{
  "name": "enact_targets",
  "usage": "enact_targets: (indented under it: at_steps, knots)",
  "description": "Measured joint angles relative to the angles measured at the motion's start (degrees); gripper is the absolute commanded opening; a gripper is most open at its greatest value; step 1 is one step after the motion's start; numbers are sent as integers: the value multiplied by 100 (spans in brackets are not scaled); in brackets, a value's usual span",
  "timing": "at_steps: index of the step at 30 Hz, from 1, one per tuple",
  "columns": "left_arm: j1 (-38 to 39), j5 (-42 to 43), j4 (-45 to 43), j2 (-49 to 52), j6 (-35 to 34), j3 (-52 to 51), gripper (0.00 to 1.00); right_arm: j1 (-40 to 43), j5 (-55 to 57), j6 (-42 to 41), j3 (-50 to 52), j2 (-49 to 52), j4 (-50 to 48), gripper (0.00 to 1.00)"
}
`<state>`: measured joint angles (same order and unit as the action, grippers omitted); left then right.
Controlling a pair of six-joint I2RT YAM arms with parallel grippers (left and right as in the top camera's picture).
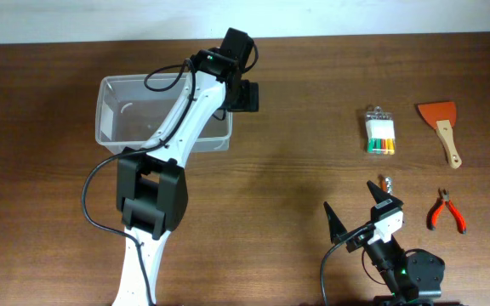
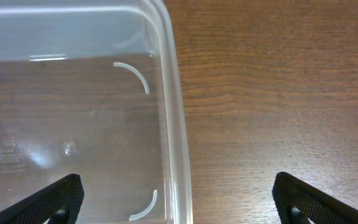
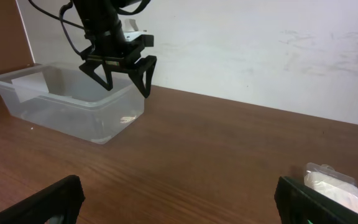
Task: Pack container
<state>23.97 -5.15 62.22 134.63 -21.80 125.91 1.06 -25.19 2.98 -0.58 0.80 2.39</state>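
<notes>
My right hand [image 1: 360,209]: fingers spread, grasping nothing, well above the surface [image 1: 296,153].
Count: one pliers [image 1: 446,211], one marker pack [image 1: 381,134], one scraper [image 1: 442,127], one container [image 1: 117,119].
Container: far left; its right rim runs between the spread, empty fingers of my left hand [image 3: 127,87].
Right wrist view only: the left hand seen from the side.

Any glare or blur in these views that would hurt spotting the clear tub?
Overhead: even light, sharp, the container shows only faint highlights. Left wrist: table grain crisp, pale sheen on the container floor, left gripper fingertips soft in the bottom corners. Right wrist: right gripper fingertips blurred, one small glint low on the container's near wall, plastic packet at lower right soft.
</notes>
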Motion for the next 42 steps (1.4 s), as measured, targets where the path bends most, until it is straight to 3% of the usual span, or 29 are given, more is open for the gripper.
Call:
enact_targets:
  at_steps: [13,18,19,26,30,33,38,42]
  knots:
    - [-63,0,-74,236,-4,0,99,0,0,2,0,0,0,99]
    - [-74,2,-74,308,-7,0,89,0,0,0,0,0,0,99]
    - [-74,0,-76,308,-4,0,82,0,-2,0,0,0,0,99]
    - [-74,2,-81,308,13,0,68,0,-2,-2,0,0,-2,99]
    - [-74,2,-105,308,-7,0,39,0,0,2,0,0,0,99]
    - [-74,2,-105,308,2,0,24,0,-2,-2,0,0,0,99]
    - [-72,7,-103,308,28,0,21,0,0,2,0,0,0,98]
    - [-72,11,-98,308,17,0,7,0,0,2,0,0,0,99]
